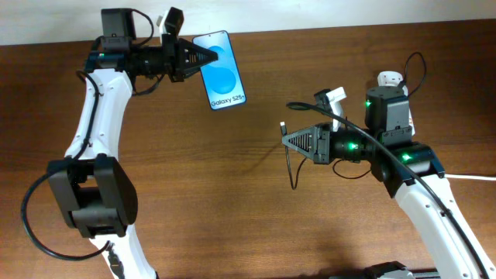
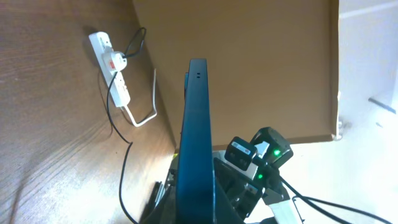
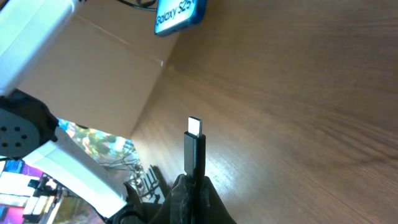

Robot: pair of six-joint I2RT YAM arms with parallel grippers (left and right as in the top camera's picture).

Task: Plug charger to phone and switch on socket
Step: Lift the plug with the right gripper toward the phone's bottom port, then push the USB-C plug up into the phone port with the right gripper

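Note:
The phone (image 1: 220, 70) has a blue screen with "Galaxy S25+" text. My left gripper (image 1: 208, 59) is shut on its left long side and holds it above the table; in the left wrist view the phone (image 2: 196, 137) shows edge-on between the jaws. My right gripper (image 1: 287, 140) is shut on the charger plug (image 1: 284, 128); the thin black cable hangs down from it. In the right wrist view the plug (image 3: 194, 146) sticks up from the shut jaws (image 3: 194, 186), silver tip pointing toward the phone (image 3: 179, 14). The socket (image 2: 112, 65) lies far off with a plug in it.
The wooden table (image 1: 256, 201) spans the view. A thick white cord (image 2: 146, 112) leaves the socket's end. A white part (image 1: 390, 78) shows behind the right arm. A white cord (image 1: 473, 177) runs off at the right edge.

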